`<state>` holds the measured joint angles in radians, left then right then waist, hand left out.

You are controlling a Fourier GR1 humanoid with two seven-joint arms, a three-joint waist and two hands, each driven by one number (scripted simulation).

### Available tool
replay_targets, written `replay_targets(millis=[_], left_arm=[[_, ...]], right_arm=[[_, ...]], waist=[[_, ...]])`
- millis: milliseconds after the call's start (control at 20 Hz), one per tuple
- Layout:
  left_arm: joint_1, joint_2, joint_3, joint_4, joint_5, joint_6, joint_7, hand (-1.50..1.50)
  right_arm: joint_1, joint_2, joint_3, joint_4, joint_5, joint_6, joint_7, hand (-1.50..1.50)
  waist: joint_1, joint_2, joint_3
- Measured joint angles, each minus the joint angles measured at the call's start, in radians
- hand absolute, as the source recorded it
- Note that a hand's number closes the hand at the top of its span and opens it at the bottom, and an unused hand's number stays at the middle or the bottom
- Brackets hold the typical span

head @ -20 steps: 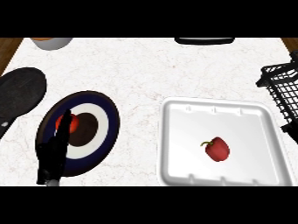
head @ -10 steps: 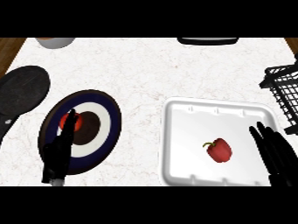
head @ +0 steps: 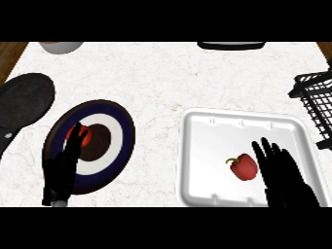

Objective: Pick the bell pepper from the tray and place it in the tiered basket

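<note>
A red bell pepper (head: 243, 167) with a green stem lies in the white tray (head: 226, 124), near the tray's middle. My right hand (head: 283, 175) is over the tray's right part, just right of the pepper, fingers straight and open, pointing away from me. The black wire tiered basket (head: 326, 104) stands at the counter's right edge, partly cut off. My left hand (head: 62, 170) rests open at the lower left, over a round plate, fingers up.
A blue, white and brown ringed plate (head: 111, 126) with a red thing (head: 86, 136) on it lies left of the tray. A black frying pan (head: 19, 104) sits at far left. A bowl (head: 61, 46) and a dark dish (head: 231, 45) sit at the back edge.
My right hand has come in from the lower right and moved forward and left over the tray, ending beside the pepper. The view has shifted slightly. The left hand stays put.
</note>
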<state>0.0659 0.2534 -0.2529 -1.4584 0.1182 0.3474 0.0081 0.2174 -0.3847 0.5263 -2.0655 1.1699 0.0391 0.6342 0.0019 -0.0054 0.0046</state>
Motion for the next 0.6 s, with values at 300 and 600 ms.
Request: replay_targets(millis=[300,600], left_arm=[[0.003,-0.019,0.011,0.006,-0.018,-0.012,-0.008,0.0],[-0.001,-0.034,0.026,0.025,-0.024,-0.027,-0.029,0.0]], right_arm=[[-0.051,0.062,0.017,0.062,0.028,0.062,0.024,-1.5],[-0.114,0.116,0.003,0.136,0.051,0.173,0.092,-1.5]], waist=[[0.0,-0.001,0.001],[0.0,-0.001,0.002]])
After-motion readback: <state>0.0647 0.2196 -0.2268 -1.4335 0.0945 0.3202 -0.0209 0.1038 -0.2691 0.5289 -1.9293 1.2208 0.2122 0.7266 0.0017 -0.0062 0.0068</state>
